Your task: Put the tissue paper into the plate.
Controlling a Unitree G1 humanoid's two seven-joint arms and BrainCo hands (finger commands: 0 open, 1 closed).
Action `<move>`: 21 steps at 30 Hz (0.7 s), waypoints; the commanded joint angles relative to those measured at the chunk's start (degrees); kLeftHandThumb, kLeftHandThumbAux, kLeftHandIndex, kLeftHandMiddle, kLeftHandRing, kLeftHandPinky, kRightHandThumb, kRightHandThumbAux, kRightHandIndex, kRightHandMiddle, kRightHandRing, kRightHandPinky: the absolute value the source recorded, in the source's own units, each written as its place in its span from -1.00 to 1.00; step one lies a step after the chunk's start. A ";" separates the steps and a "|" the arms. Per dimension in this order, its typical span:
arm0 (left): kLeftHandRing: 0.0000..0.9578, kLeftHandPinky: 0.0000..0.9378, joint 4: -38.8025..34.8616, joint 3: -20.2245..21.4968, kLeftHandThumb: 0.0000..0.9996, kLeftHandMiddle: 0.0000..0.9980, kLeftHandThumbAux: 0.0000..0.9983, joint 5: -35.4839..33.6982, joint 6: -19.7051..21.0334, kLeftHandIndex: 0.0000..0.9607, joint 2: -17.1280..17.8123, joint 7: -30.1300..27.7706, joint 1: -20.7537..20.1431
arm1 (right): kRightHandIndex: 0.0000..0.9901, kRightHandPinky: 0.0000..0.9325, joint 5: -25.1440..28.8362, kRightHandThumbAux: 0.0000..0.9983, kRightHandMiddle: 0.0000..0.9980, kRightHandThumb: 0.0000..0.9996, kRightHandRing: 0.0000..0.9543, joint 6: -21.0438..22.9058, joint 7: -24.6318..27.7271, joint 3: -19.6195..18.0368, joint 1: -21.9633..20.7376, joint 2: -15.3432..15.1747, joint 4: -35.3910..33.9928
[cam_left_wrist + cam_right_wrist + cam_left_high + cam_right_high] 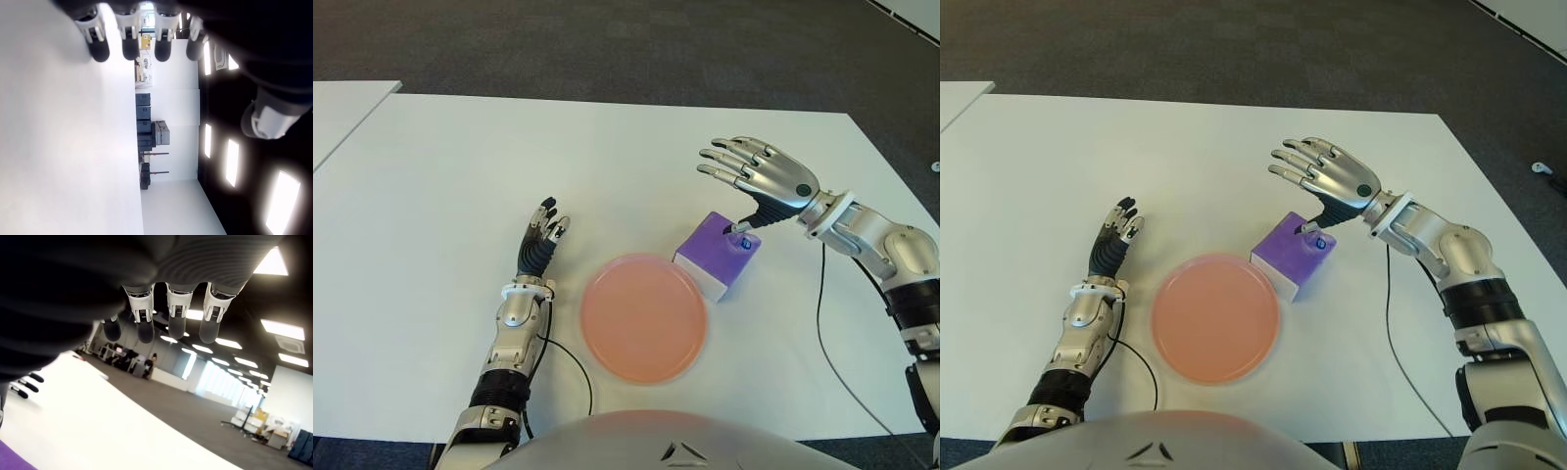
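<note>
Nearest us, the pink plate [644, 316] sits empty. Just beyond its far right rim, the purple tissue pack [719, 252] lies with its long axis slanting near-left to far-right. Right hand [762, 174] hovers spread just beyond its far end, thumb tip at the top face. Left hand [539, 245], left of the plate, fingers straight.

Right wrist view: fingers [177, 313] extended, nothing held, a purple corner below. So the pack is on the near side of the right hand, with only the thumb over it.

A white table [440, 176] stands on dark grey carpet [607, 44]

Stereo head pair looking down at shared white table [460, 157], wrist cameras close behind fingers
</note>
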 commanded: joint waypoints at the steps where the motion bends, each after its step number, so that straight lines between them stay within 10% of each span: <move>1: -1.00 -1.00 1.39 -0.17 -1.00 -1.00 -0.09 -0.24 3.39 -1.00 -0.58 -0.23 2.76 | -1.00 -1.00 -1.16 -0.20 -1.00 -0.37 -1.00 -2.08 -1.15 2.94 -2.66 -0.23 3.77; 21: -1.00 -1.00 0.42 -0.13 -1.00 -1.00 -0.08 -0.11 3.54 -1.00 -0.58 -0.17 3.70 | -1.00 -1.00 -7.21 -0.31 -1.00 -0.40 -1.00 -6.15 -2.47 13.80 -6.87 -2.73 11.60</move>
